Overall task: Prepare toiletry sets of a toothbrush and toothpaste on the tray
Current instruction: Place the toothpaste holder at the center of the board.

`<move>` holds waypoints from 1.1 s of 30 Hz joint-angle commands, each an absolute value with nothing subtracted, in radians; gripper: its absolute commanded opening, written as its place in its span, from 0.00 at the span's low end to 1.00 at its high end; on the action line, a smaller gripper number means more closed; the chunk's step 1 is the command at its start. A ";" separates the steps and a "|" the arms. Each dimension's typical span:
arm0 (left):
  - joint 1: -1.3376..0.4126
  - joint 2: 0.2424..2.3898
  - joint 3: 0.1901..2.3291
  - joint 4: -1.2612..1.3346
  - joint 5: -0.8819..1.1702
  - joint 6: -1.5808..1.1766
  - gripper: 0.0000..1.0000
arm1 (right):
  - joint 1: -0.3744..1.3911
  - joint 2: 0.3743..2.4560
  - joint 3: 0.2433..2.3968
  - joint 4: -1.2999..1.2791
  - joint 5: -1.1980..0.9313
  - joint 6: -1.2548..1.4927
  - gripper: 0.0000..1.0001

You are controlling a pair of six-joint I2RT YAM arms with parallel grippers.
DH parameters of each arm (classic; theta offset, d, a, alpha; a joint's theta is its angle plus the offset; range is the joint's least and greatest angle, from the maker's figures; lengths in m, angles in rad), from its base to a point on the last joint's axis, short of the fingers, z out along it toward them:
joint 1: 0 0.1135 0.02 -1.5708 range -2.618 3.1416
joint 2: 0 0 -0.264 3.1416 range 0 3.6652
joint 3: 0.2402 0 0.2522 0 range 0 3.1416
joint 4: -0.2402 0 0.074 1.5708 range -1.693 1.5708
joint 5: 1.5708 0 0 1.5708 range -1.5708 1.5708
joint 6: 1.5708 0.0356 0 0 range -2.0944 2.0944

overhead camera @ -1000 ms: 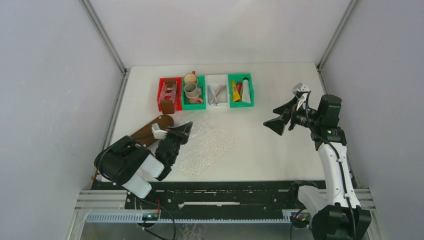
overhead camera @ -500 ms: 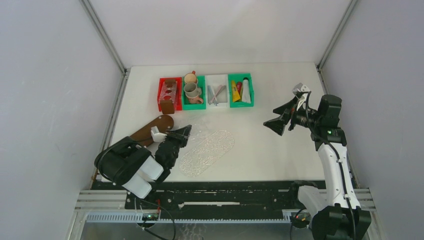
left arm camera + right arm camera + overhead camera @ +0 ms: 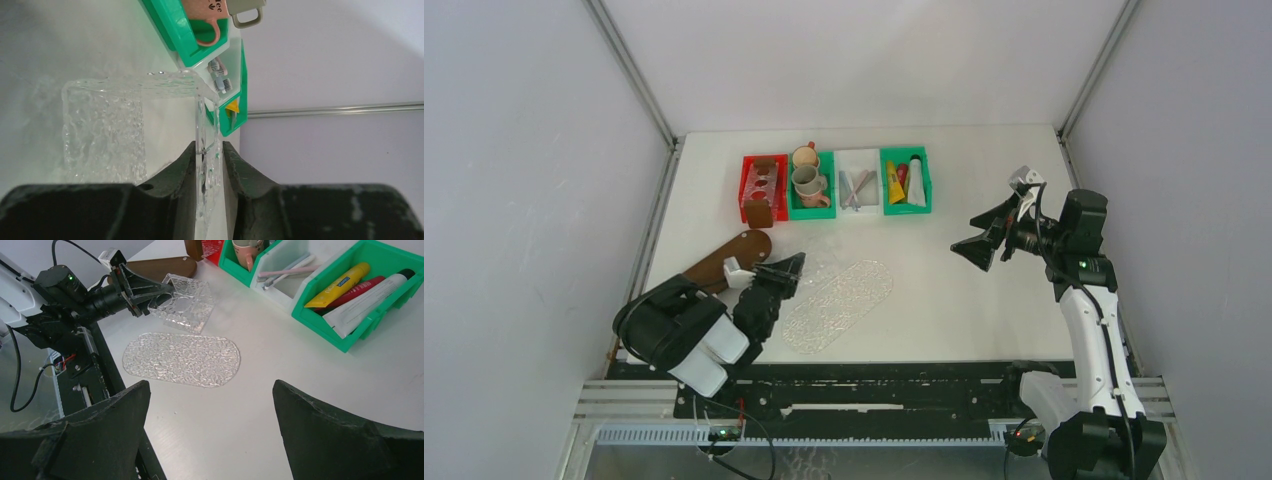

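White surface [image 3: 964, 300] carried the clear tray [image 3: 839, 305]. My left pincer [image 3: 209, 152] straddled one wall of a clear holder [image 3: 102, 125], seemingly placing it; clamped or loose, I couldn't tell. My right pincer [image 3: 210, 387] gaped empty. Toothbrushes [image 3: 856, 187] and tubes [image 3: 902, 183] lay in back bins [image 3: 924, 165]: fetching them seemed next.

Robot lab test cell, plain white wall panels [image 3: 514, 200], metal corner posts [image 3: 632, 75], white table [image 3: 964, 300], black mounting rail [image 3: 874, 385]

My left fingers [image 3: 182, 172] look matt black plastic; the clear holder [image 3: 102, 125] is glossy, pebbled plastic (the tray [image 3: 182, 360] likewise).
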State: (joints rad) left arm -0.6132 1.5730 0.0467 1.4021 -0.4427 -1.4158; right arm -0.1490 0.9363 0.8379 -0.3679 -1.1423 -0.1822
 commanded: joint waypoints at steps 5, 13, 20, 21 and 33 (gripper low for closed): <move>-0.623 1.551 0.004 1.457 -0.467 -1.425 0.34 | -0.146 0.916 0.839 -0.342 -1.151 -0.208 1.00; -0.624 1.531 -0.041 1.456 -0.471 -1.422 0.54 | -0.146 0.916 0.839 -0.343 -1.151 -0.208 1.00; -0.623 1.515 -0.117 1.448 -0.487 -1.439 0.69 | -0.146 0.914 0.839 -0.344 -1.153 -0.208 1.00; -0.623 1.522 -0.130 1.443 -0.488 -1.459 0.70 | -0.146 0.914 0.839 -0.342 -1.152 -0.208 1.00; -0.623 1.524 -0.183 1.381 -0.467 -1.511 0.76 | -0.143 0.916 0.839 -0.343 -1.154 -0.210 1.00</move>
